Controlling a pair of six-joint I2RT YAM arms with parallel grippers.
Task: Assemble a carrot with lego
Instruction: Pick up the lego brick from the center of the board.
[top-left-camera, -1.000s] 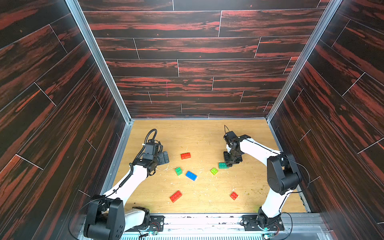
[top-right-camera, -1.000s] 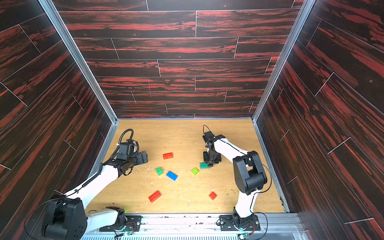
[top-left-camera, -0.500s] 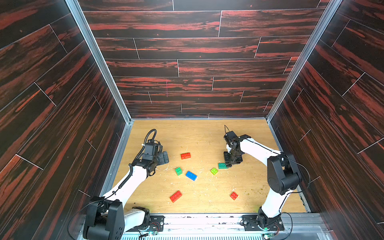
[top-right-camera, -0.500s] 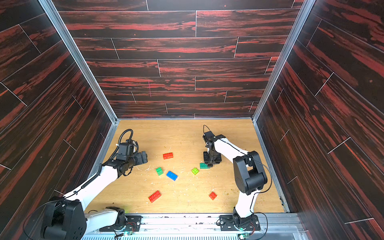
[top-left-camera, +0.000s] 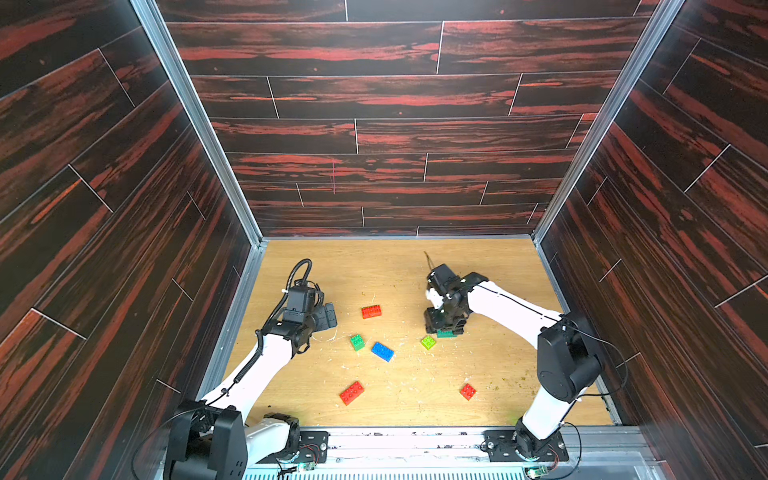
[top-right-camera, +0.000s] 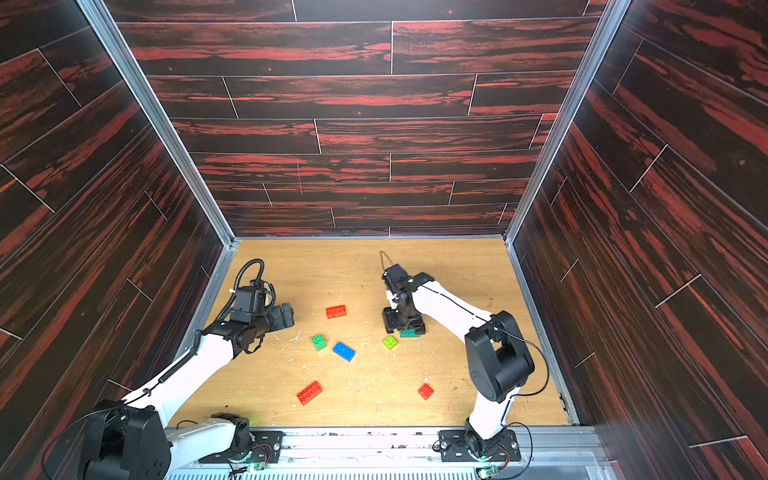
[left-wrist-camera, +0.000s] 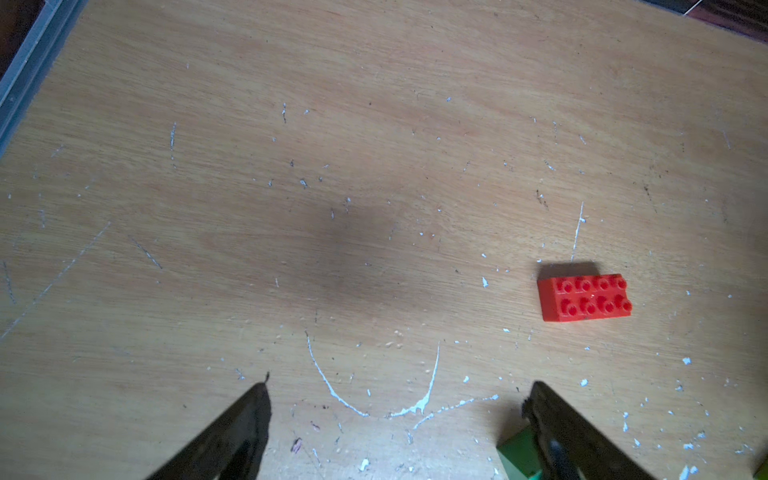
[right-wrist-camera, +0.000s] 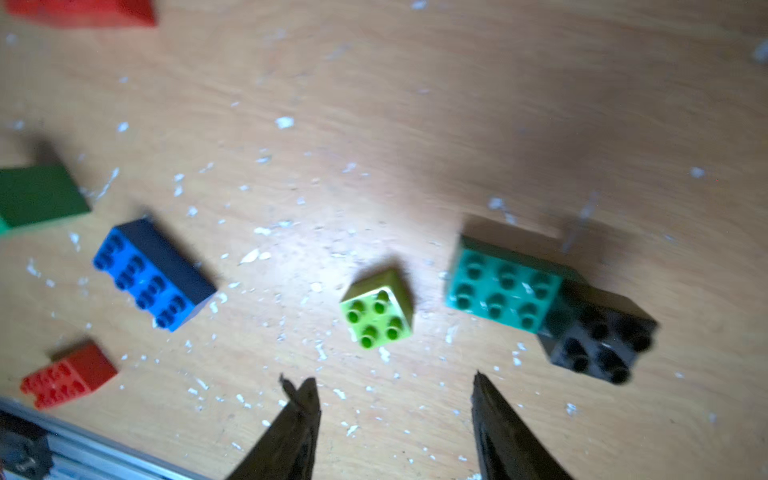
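Eight lego pieces lie on desk (top-left-camera: 374, 266). Right of centre, teal brick (right-wrist-camera: 503, 286) overlaps black brick (right-wrist-camera: 602, 340), touching; lime brick (right-wrist-camera: 376, 313) just beside. Left of these: blue brick (right-wrist-camera: 151, 274), green brick (right-wrist-camera: 39, 195). Behind them, red brick (top-left-camera: 371, 311); nearer robot bases, long red brick (top-left-camera: 351, 392) and small red brick (top-left-camera: 468, 391). Over teal-black pair, right pincer (right-wrist-camera: 388, 382): jaws apart, empty. By green brick, left pincer (left-wrist-camera: 400, 385): wide, empty.

Teal brick (top-right-camera: 409, 333) just beside right jaws

Lego bricks (top-left-camera: 382, 351) on the table (top-left-camera: 374, 266), mostly apart, two touching.
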